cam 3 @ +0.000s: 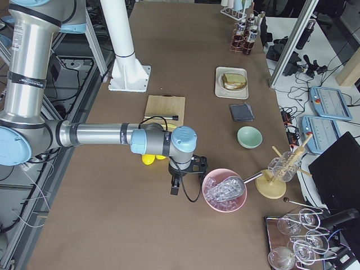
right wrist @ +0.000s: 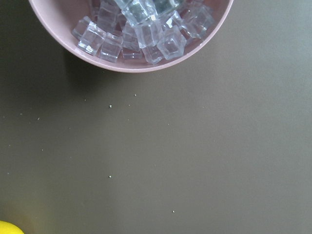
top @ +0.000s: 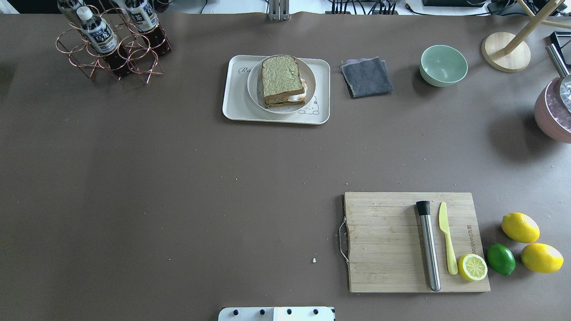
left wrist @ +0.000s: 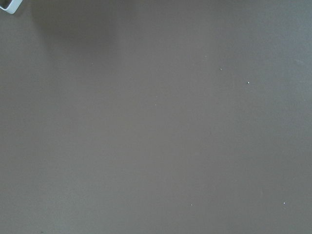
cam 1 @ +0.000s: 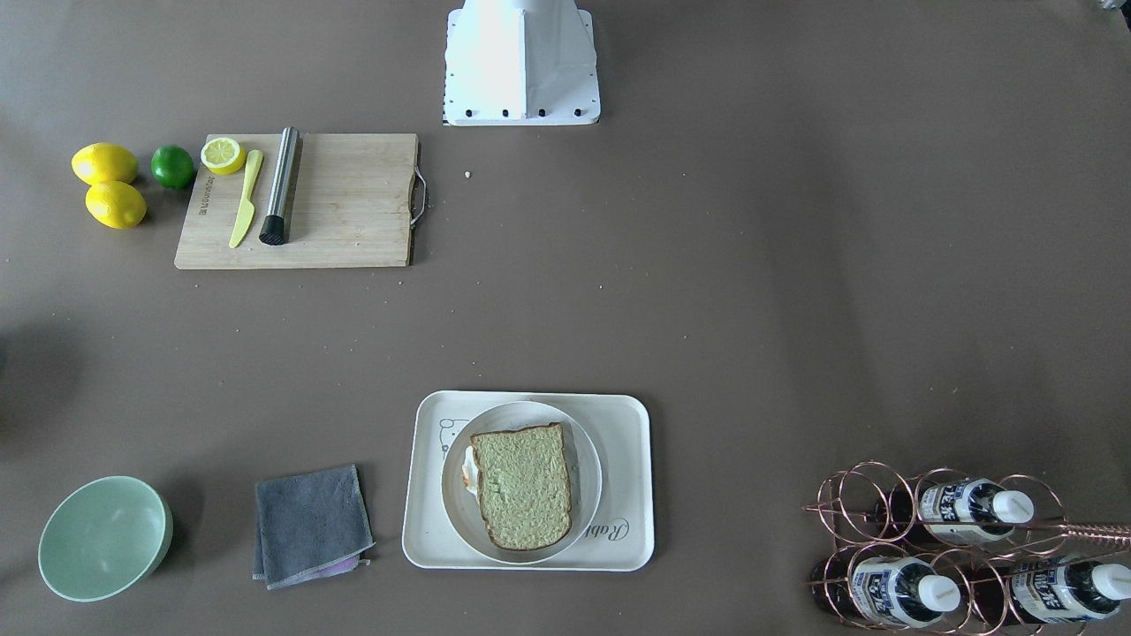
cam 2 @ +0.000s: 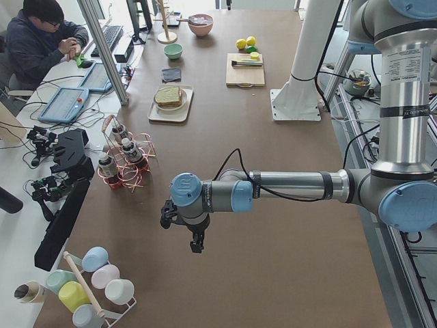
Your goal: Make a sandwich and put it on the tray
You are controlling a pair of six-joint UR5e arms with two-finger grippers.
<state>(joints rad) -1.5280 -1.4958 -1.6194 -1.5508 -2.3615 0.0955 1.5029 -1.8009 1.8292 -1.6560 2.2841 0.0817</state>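
Since the sandwich (cam 1: 523,486) lies assembled on the round white plate (cam 1: 592,459), and that plate sits inside the tray (cam 1: 629,442) at the table's far edge from the robot, the task looks to me complete or all but complete. The top slice lies flat over the lower one. The white of the egg (top: 295,96) peeks out between them on one side, which suggests the filling is slightly off centre but held in place by the bread above it. The plate rests toward the tray's bear-drawing end rather than dead centre, with its rim inside the tray's raised lip, so it appears stable there. Both arms are stretched out low and level, well apart from the tray, probably to leave the tray open to the fixed cameras. The left gripper (cam 2: 196,242) hangs with its fingers pointing down over bare tabletop at the robot's left end, and its wrist camera shows only brown surface. The right gripper (cam 3: 174,188) hangs likewise at the other end, just beside the pink bowl of ice cubes (top: 551,120). Neither gripper appears to carry anything, but they show only in the side views, so I cannot tell whether their jaws are spread or pressed together.
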